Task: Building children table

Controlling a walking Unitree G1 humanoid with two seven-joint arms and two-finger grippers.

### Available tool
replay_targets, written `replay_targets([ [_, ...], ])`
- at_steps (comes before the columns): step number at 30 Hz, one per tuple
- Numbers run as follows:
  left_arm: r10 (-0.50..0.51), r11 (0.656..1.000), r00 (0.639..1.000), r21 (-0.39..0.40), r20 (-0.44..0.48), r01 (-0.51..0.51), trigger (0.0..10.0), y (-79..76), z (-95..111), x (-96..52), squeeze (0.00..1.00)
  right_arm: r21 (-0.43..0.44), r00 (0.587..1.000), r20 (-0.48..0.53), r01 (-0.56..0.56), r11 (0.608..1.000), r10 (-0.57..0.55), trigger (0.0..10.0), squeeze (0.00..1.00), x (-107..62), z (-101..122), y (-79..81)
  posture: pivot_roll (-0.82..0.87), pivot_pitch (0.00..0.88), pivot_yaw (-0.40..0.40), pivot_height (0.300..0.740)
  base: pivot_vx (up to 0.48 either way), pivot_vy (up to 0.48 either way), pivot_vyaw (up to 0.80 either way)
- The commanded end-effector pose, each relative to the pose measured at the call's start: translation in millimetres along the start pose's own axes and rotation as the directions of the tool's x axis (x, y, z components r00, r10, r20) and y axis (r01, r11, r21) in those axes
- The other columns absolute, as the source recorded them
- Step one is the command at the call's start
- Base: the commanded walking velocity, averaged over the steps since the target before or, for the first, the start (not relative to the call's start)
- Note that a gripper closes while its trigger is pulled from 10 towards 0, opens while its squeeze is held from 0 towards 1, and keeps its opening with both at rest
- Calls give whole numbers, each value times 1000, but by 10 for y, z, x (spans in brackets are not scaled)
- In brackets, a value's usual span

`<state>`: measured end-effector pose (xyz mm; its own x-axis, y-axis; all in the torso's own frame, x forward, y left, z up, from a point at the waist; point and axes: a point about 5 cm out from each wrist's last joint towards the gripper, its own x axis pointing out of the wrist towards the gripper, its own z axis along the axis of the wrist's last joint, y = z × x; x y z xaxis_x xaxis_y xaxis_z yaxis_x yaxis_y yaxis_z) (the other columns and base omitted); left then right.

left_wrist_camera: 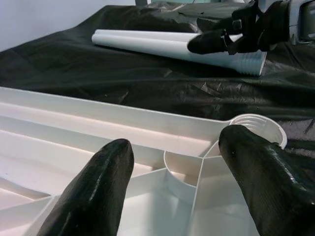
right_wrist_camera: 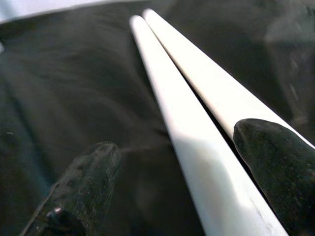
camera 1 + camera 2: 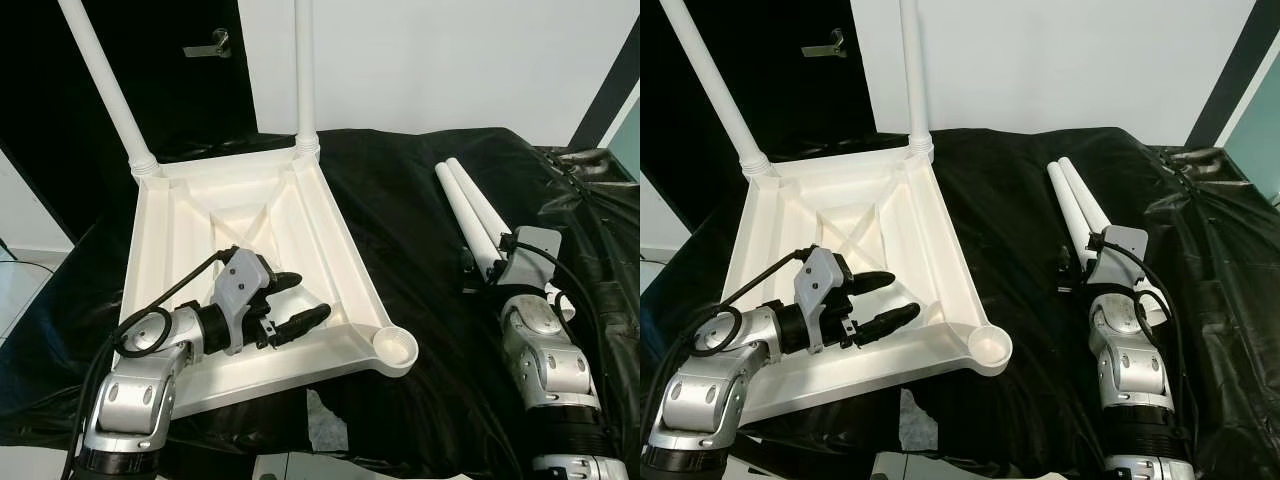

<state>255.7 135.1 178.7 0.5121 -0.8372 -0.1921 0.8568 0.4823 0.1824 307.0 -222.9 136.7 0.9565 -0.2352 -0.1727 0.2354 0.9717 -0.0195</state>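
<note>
Underneath everything, black plastic sheeting (image 3: 400, 190) spread over the work surface, wrinkled at the right edge. On the sheeting's left half, white tabletop (image 3: 250, 250) lying upside down, ribbed underside facing up. Two mounted legs (image 3: 105, 85) standing upright in the far corner sockets, the second one (image 3: 305, 70) at the far right corner. Near right corner socket (image 3: 395, 347) open and unfilled, a round cup facing up. To the right, well apart from the tabletop, two loose white legs (image 3: 470, 210) lying side by side on the sheeting, touching along their length. Left gripper (image 3: 296, 300) hovering over the tabletop's underside near the front rim, just short of the open socket, fingers (image 1: 93, 187) spread apart and holding nothing. Right gripper (image 2: 174, 177) positioned at the near ends of the loose legs, fingers spread with the nearer leg (image 2: 182, 147) between them; full contact on both sides cannot be confirmed.
</note>
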Motion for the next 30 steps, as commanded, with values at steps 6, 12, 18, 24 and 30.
replay_targets([
  [6,76,996,997,37,16,-76,10000,32,81,24,0,84,990,-141,8,996,4,10000,0,117,26,-114,69,0,-9,740,0,0,0],
  [12,87,995,995,53,41,-89,10000,45,176,53,0,120,971,-228,-49,992,75,10000,0,193,62,-135,68,0,-9,740,0,0,0],
  [18,81,994,995,74,62,-85,10000,31,241,102,0,131,943,-290,-131,983,164,10000,0,254,84,-100,69,0,-18,740,0,0,0],
  [24,83,993,994,79,72,-89,10000,19,270,125,0,146,909,-362,-164,975,207,10000,0,273,48,-108,70,0,-20,740,0,0,0],
  [30,83,993,993,83,78,-90,10000,12,304,137,0,203,866,-433,-178,963,251,10000,0,286,23,-122,69,0,-24,740,0,0,0],
])
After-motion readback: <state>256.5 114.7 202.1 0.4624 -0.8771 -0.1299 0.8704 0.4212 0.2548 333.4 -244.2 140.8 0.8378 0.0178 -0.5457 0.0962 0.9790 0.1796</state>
